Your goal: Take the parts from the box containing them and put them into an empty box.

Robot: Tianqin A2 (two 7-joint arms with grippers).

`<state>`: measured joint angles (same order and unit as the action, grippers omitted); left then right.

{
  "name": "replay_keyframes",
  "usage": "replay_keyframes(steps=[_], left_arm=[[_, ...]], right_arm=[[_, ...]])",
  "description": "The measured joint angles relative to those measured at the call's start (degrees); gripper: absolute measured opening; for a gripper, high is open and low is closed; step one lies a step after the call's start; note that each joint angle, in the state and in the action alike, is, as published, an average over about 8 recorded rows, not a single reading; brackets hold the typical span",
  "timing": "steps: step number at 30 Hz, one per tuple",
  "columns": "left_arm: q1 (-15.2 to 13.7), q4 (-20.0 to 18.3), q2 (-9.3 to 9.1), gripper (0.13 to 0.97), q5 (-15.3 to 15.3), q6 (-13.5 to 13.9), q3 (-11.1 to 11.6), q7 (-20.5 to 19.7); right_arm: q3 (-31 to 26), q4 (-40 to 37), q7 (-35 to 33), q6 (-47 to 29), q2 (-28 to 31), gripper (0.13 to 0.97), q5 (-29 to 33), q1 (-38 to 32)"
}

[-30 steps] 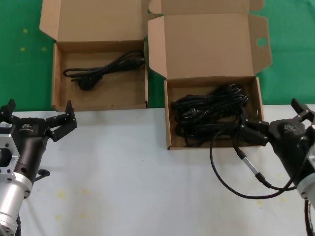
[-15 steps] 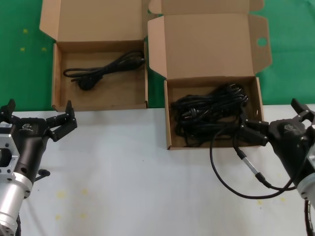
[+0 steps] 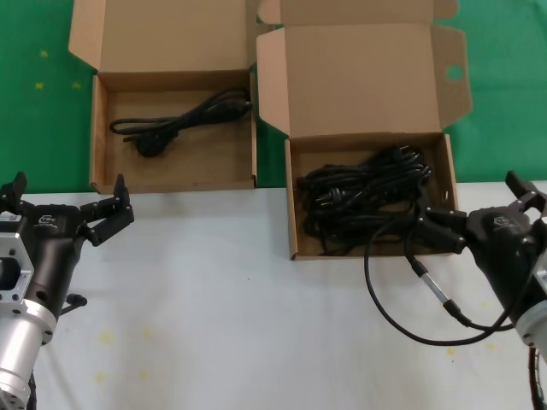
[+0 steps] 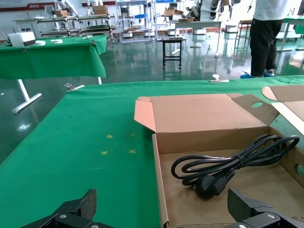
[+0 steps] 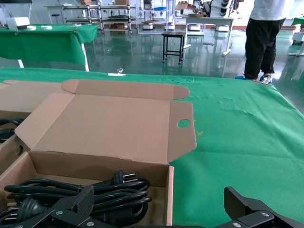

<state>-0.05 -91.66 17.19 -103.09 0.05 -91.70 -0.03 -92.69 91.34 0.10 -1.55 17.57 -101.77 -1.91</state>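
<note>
The box containing the parts stands open at the right, its tall lid up and a round hole in one side tab. A tangle of black power cords fills it. The shallower box at the left is open too and holds one coiled black cord. My right gripper is open at the full box's near right corner, one finger over its edge, nothing held. In the right wrist view the cords lie just beyond the gripper. My left gripper is open, raised before the left box's near left corner.
Both boxes sit where the green cloth meets the white tabletop. A black lead with a metal plug loops on the white surface by my right arm. In the left wrist view the single cord lies inside the box.
</note>
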Motion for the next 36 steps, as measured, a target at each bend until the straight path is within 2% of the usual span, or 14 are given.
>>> replay_keyframes(steps=[36], left_arm=[[0.00,0.00,0.00,0.966,0.00,0.00,0.00,0.00]], right_arm=[[0.00,0.00,0.00,0.00,0.00,0.966,0.00,0.00]])
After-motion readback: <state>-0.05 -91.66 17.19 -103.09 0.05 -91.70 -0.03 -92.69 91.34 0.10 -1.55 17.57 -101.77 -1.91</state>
